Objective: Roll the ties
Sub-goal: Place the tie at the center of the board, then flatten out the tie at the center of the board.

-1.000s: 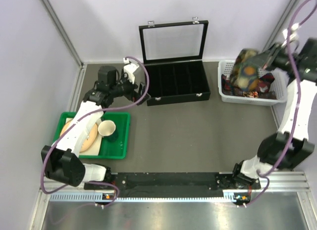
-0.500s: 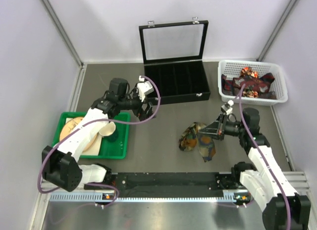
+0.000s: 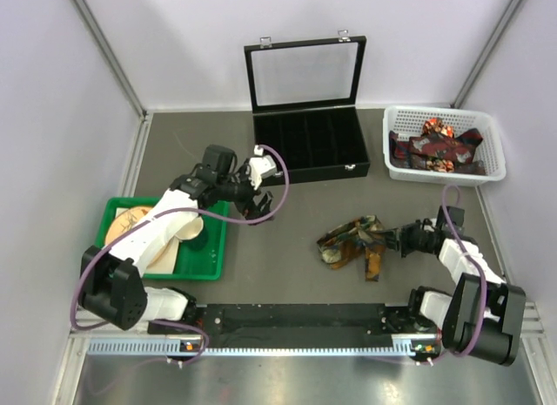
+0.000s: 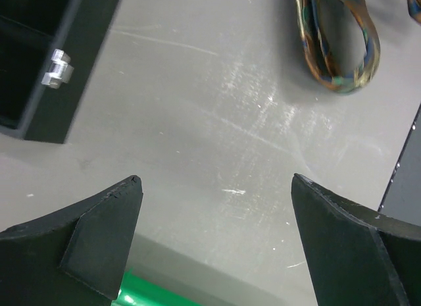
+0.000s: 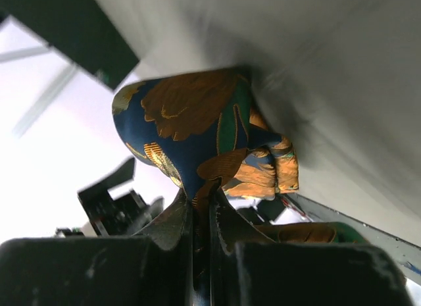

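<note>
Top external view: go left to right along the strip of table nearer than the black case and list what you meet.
green tray → left end effector, open over bare table → crumpled tie → right end effector, pinching the tie's right end

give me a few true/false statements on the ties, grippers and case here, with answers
1. The right gripper is shut on a tie. True.
2. The left gripper holds a tie. False: it is open and empty, above the table.
3. The lid of the case is closed. False: it stands open.
4. More ties lie in the basket. True.
</note>
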Available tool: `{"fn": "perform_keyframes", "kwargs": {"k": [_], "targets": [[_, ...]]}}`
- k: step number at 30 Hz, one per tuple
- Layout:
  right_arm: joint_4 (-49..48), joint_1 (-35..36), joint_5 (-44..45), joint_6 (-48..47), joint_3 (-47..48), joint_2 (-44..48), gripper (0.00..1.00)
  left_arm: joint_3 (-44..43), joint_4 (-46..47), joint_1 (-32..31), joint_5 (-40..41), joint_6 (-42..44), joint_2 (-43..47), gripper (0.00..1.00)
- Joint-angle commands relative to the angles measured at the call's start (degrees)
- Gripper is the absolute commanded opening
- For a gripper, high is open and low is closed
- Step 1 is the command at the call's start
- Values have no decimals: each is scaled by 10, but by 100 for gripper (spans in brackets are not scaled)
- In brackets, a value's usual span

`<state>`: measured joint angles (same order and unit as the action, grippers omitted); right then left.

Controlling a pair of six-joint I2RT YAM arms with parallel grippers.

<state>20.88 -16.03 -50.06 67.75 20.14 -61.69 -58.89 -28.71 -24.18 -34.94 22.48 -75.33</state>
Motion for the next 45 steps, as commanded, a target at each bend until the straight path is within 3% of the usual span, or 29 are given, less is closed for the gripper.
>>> {"fn": "perform_keyframes", "kwargs": {"k": [1,6,7,8,10,11,14,18,23,27,29,30,31,32,33,34,35,37,40,45], "targets": [[38,-28,44,-26,33,-23,0,-10,3,-29,-17,19,-30,99],[77,-78,76,-59,28,-32,0,-38,10,-73,-21,36,-82,98],[85,-94,88,-81,33,-40,5,-46,10,-77,-24,33,-89,98],[97,-108,92,-92,40,-47,34,-54,14,-78,-29,25,-97,98],[109,-152,89,-121,66,-73,62,-75,15,-77,-33,0,-120,97],[125,-162,86,-128,75,-83,69,-79,18,-77,-36,-8,-126,97],[140,-196,49,-153,118,-115,73,-78,35,-77,-52,-29,-133,97],[159,-229,-41,-185,168,-154,67,-68,67,-79,-48,-55,-134,98],[297,-268,-29,-392,320,-205,66,-94,55,-77,-40,-46,-145,97],[414,-262,-3,-600,457,-250,58,-100,54,-74,-45,-54,-138,97],[471,-227,27,-699,521,-254,54,-101,47,-73,-38,-55,-130,97],[484,-161,85,-783,532,-238,53,-100,46,-71,-30,-58,-126,98],[482,-124,125,-806,533,-220,53,-98,46,-68,-22,-60,-122,98],[458,-82,164,-829,512,-196,62,-94,51,-65,-17,-70,-115,98],[439,17,262,-853,494,-173,62,-92,54,-54,-16,-76,-111,99],[414,56,295,-861,473,-121,66,-90,57,-48,-15,-83,-108,99],[380,104,326,-866,434,-102,85,-85,59,-43,-11,-95,-99,99],[349,228,420,-871,396,-69,86,-81,58,-28,-9,-103,-90,99],[320,306,472,-854,380,-87,89,-65,61,-23,-1,-107,-68,99],[298,372,521,-846,364,-154,88,-35,66,-23,-6,-110,-38,99]]}}
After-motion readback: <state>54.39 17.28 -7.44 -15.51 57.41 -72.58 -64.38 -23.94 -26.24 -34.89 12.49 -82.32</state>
